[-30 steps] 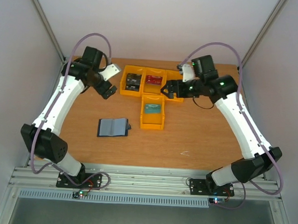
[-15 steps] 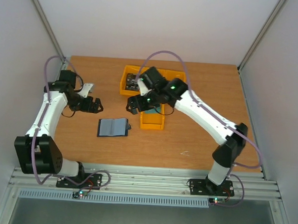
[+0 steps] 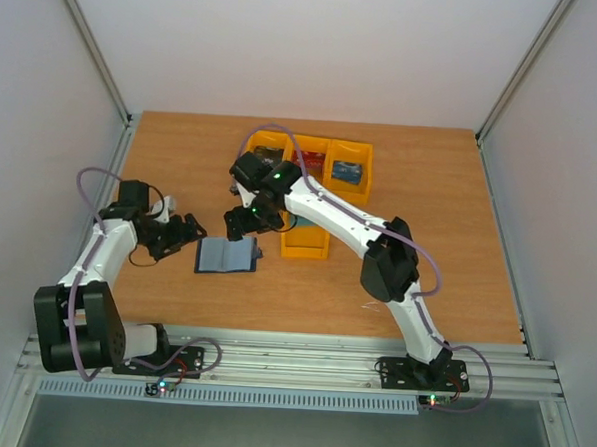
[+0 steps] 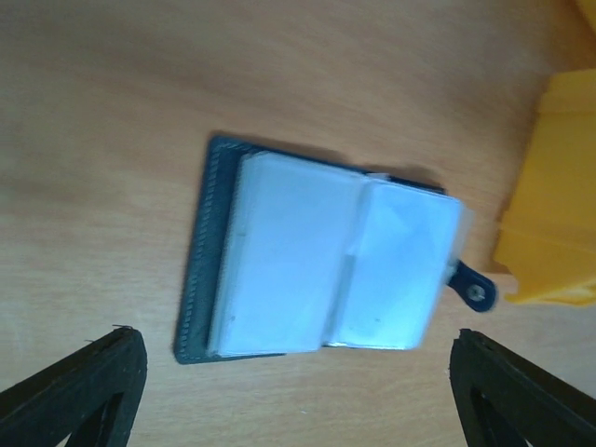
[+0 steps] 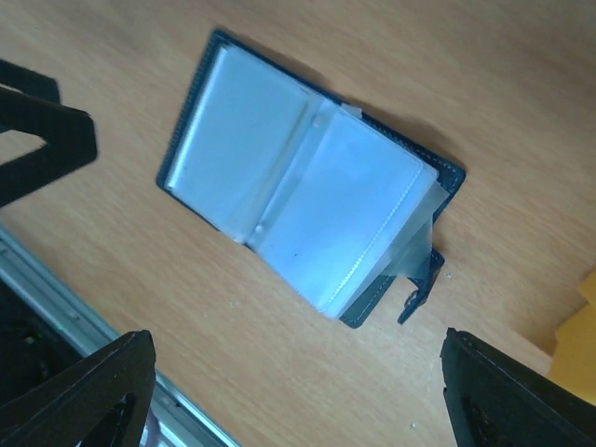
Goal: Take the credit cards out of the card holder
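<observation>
My left arm (image 3: pixel 102 253) sits low on the left side, its forearm running forward and the wrist turned inward. My left gripper (image 3: pixel 185 232) points to the right with its jaws spread wide and nothing between them. My right arm (image 3: pixel 339 218) stretches far across to the left with the wrist bent down, and my right gripper (image 3: pixel 241 220) faces downward, fingers wide apart and empty, near my left gripper but not touching it.

The card holder (image 3: pixel 227 254) lies open on the counter (image 3: pixel 429 210), just left of the nearest bin (image 3: pixel 305 250). A row of bins (image 3: pixel 350 145) stands behind. The left fingers (image 4: pixel 88 386) sit beside the holder's left edge, the right fingers (image 5: pixel 84 391) just behind it.
</observation>
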Robot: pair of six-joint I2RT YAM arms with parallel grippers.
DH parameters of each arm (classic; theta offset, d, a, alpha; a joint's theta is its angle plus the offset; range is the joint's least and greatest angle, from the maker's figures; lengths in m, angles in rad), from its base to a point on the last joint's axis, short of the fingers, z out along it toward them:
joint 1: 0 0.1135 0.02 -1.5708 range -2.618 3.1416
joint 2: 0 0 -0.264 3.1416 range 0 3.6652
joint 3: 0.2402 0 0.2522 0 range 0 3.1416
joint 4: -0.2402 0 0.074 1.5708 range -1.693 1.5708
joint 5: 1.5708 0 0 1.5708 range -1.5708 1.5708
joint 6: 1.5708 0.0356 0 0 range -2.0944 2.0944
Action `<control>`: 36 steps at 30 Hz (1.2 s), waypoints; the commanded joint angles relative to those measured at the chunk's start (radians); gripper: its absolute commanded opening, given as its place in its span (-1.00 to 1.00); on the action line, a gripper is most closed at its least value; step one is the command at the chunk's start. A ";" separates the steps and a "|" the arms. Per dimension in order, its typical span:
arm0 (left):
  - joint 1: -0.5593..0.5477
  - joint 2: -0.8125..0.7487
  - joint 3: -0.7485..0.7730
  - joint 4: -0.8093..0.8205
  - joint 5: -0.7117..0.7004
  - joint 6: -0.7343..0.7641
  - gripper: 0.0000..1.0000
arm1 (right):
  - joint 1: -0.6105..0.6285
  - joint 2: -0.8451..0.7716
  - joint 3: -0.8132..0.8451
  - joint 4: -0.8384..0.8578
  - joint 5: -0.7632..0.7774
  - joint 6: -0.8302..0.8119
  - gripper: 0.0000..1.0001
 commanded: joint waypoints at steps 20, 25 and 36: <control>0.027 0.260 -0.154 0.349 0.070 -0.211 0.78 | 0.011 0.274 0.109 -0.062 -0.138 -0.036 0.60; 0.025 0.279 -0.161 0.392 0.141 -0.207 0.68 | 0.009 0.298 0.121 -0.057 -0.160 -0.041 0.59; -0.015 0.218 -0.170 0.496 0.328 -0.210 0.45 | -0.006 0.328 0.115 -0.039 -0.201 -0.029 0.58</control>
